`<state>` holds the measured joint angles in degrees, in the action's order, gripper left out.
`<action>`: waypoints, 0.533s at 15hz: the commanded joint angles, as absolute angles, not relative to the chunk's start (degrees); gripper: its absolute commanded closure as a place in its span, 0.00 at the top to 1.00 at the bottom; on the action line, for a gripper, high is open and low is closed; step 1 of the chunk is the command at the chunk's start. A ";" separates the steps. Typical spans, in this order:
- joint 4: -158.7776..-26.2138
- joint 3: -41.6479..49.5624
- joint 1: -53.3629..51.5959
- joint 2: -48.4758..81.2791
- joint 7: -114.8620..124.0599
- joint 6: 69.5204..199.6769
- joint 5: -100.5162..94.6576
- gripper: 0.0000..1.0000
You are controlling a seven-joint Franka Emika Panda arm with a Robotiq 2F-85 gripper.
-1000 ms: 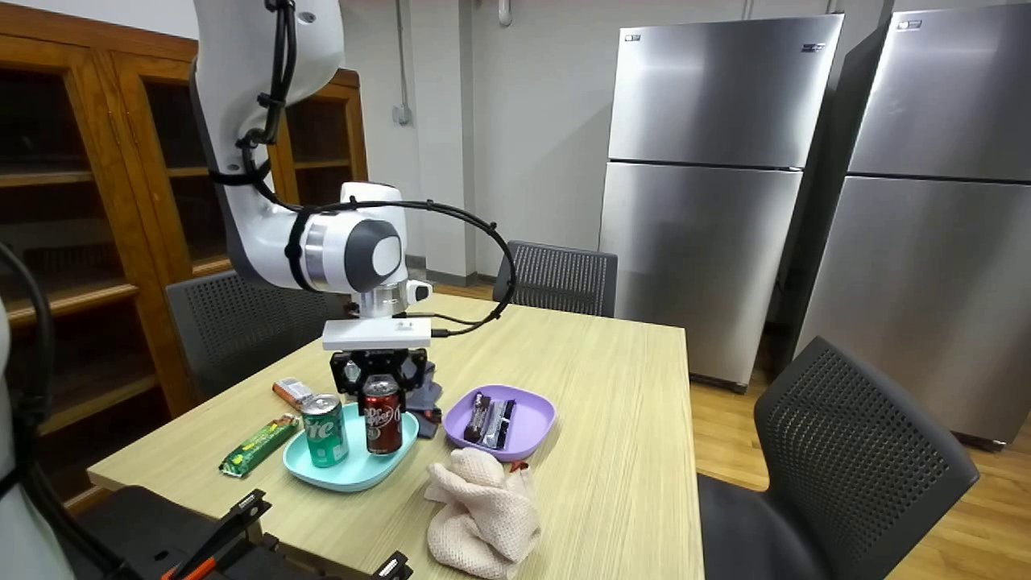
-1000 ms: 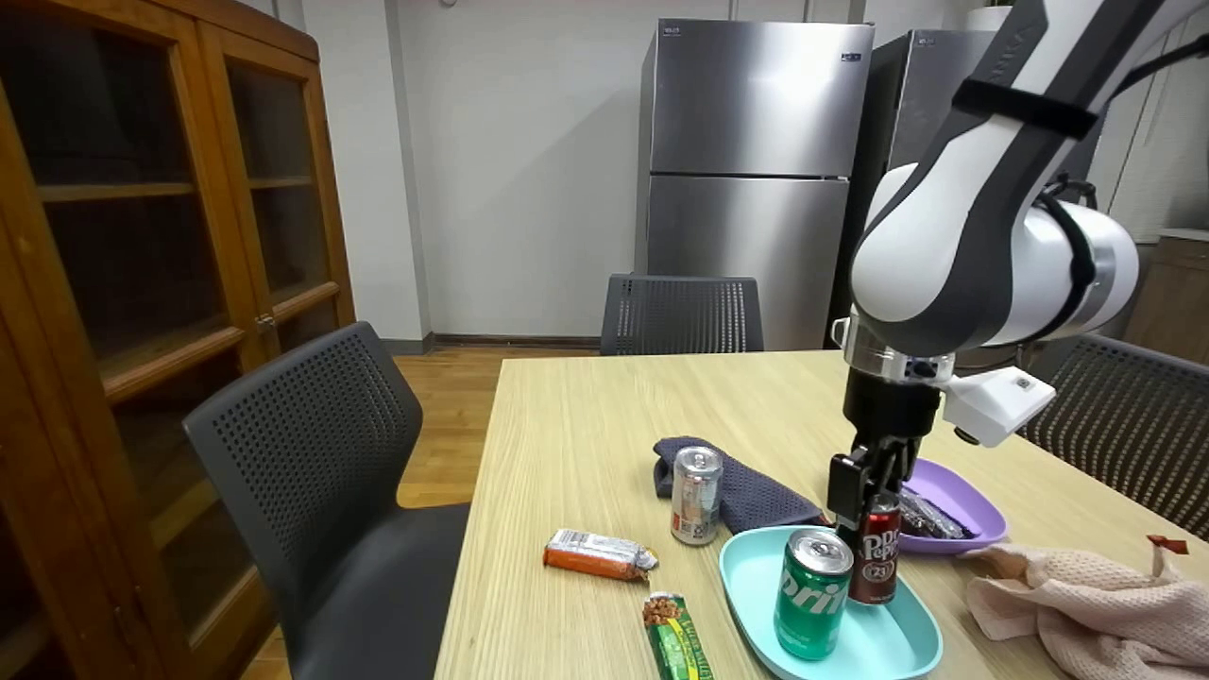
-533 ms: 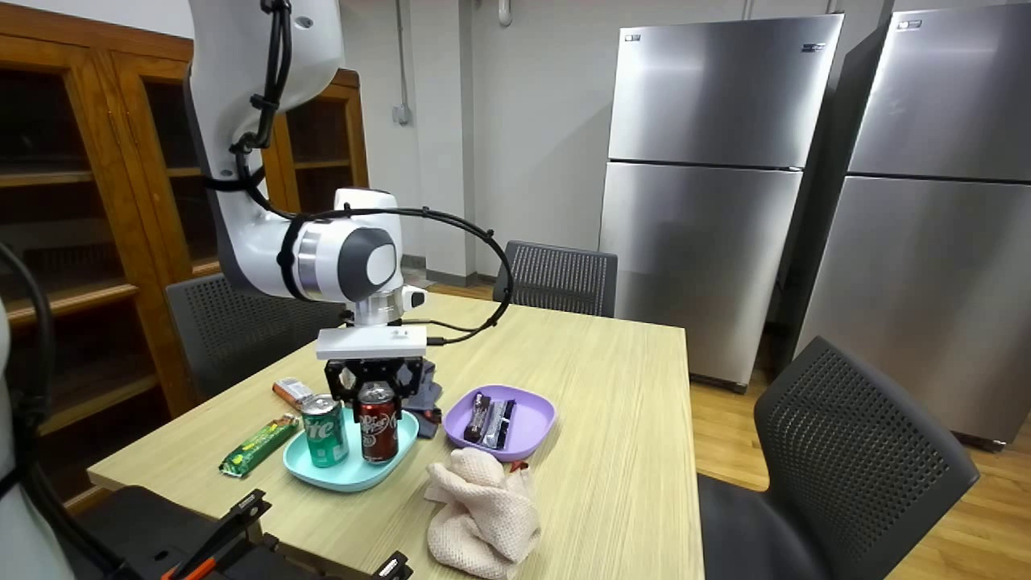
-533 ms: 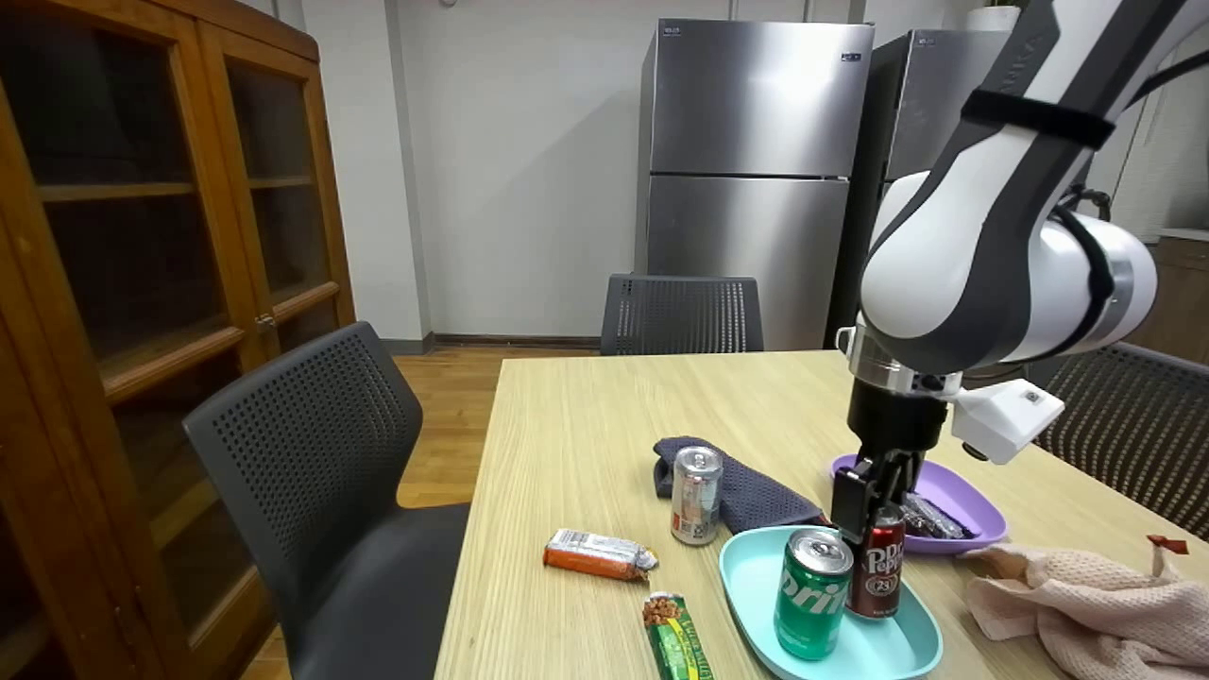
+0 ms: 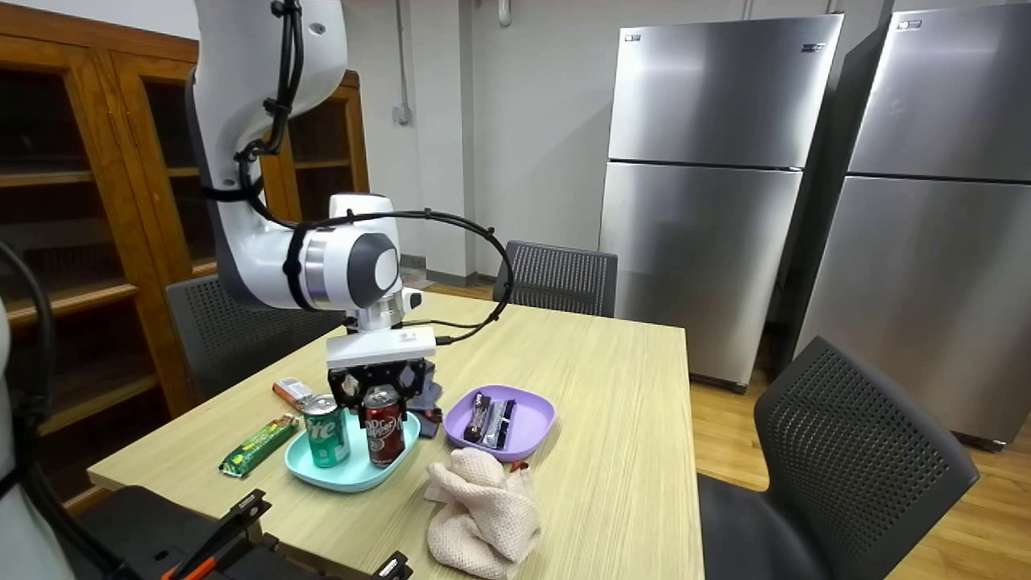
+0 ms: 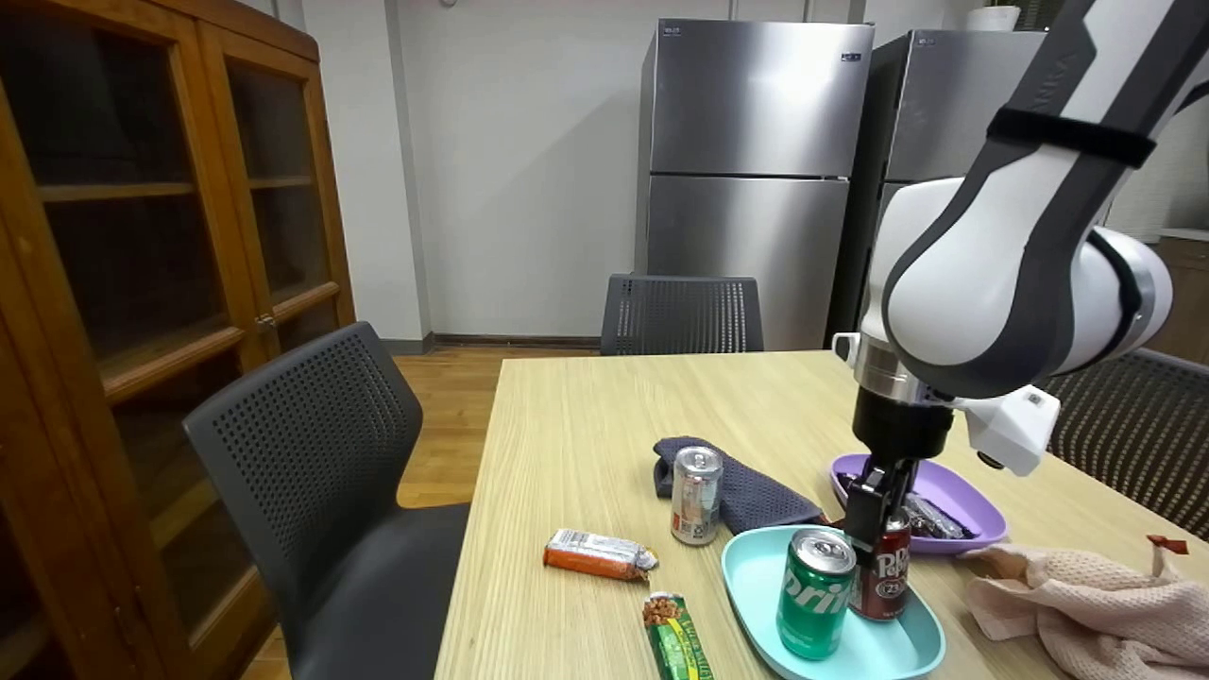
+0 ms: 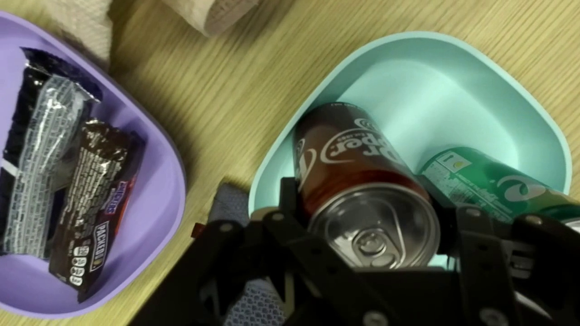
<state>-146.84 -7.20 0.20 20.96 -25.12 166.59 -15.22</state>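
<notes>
Exterior views: wood-grain table (image 5: 604,403), 2 steel refrigerators (image 5: 705,242) beyond.

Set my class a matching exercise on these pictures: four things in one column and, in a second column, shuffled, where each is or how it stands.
Things
1. Dr Pepper can
2. Sprite can
3. Snickers packet
4. Beige cloth

Places and states
A. Inside the purple dish
B. Crumpled on the table
C. Clasped by the gripper
D. Green, standing in the turquoise dish

Right pairs: 1-C, 2-D, 3-A, 4-B
</notes>
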 commanded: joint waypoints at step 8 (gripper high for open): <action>-148.48 -8.85 2.83 19.68 -29.65 169.31 -15.16 1.00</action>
<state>-147.38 -7.34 0.75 20.97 -28.47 167.88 -15.40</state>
